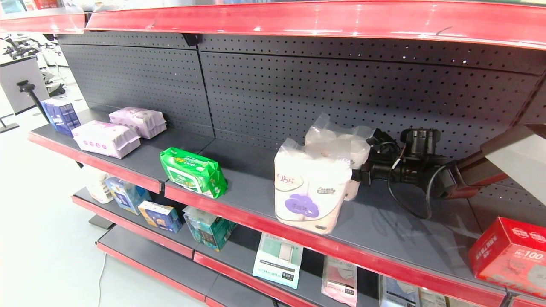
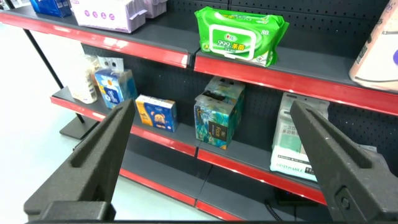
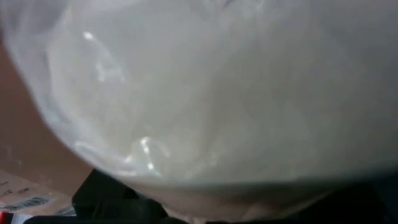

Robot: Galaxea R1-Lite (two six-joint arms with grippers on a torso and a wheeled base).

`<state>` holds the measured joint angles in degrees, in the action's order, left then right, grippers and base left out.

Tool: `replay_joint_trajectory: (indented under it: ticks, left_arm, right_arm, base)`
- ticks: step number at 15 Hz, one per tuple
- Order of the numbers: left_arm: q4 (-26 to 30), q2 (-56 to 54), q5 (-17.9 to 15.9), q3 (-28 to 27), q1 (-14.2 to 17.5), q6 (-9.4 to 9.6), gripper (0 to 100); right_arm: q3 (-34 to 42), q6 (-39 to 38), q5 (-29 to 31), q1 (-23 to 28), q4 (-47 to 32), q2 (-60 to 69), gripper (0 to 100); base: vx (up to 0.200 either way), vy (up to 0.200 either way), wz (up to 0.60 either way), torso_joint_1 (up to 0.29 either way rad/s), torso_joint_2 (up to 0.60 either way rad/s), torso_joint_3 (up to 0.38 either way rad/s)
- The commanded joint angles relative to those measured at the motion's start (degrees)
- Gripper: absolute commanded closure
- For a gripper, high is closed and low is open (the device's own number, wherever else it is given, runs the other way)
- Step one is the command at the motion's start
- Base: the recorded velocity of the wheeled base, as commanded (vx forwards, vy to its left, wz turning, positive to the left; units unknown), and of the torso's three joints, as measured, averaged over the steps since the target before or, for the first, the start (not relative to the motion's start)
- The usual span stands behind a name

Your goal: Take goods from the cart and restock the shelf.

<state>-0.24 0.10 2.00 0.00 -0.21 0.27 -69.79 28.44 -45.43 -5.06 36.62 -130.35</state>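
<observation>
Two clear-wrapped toilet paper packs stand on the dark middle shelf [image 1: 384,226]. The front pack [image 1: 309,192] has a purple label and sits near the red front lip. Behind it is the rear pack [image 1: 341,140], and my right gripper [image 1: 358,175] is shut on its right side, coming in from the right. That pack's white wrap [image 3: 205,87] presses close to the right wrist camera. My left gripper [image 2: 211,109] is open and holds nothing, out in front of the lower shelves.
A green wipes pack [image 1: 192,170] lies left of the toilet paper. Two purple packs [image 1: 106,138] and a blue box [image 1: 62,116] sit farther left, a red box [image 1: 509,253] at the far right. A teal box [image 2: 217,112] and other goods fill the lower shelves.
</observation>
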Motion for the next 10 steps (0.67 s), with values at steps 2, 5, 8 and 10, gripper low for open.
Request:
replay_joint_trajectory:
  ticks: [2,5,8,10]
  left_arm:
    - [0.0,0.1,0.0,0.0,0.0,0.00,0]
    - [0.0,0.1,0.0,0.0,0.0,0.00,0]
    - [0.0,0.1,0.0,0.0,0.0,0.00,0]
    - [0.0,0.2,0.0,0.0,0.0,0.00,0]
  right_arm:
    - [0.2,0.3,-0.1,0.0,-0.1,-0.3,100]
    - [-0.1,-0.2,-0.2,0.0,-0.1,-0.2,0]
    - [0.1,-0.1,-0.2,0.3,-0.1,0.3,0]
    - [0.4,-0.2,-0.2,0.8,-0.1,0.7,0]
  base:
    - [0.000,0.000,0.00,0.000,0.00,0.000]
    - [0.000,0.000,0.00,0.000,0.00,0.000]
    - [0.000,0.000,0.00,0.000,0.00,0.000]
    - [0.000,0.000,0.00,0.000,0.00,0.000]
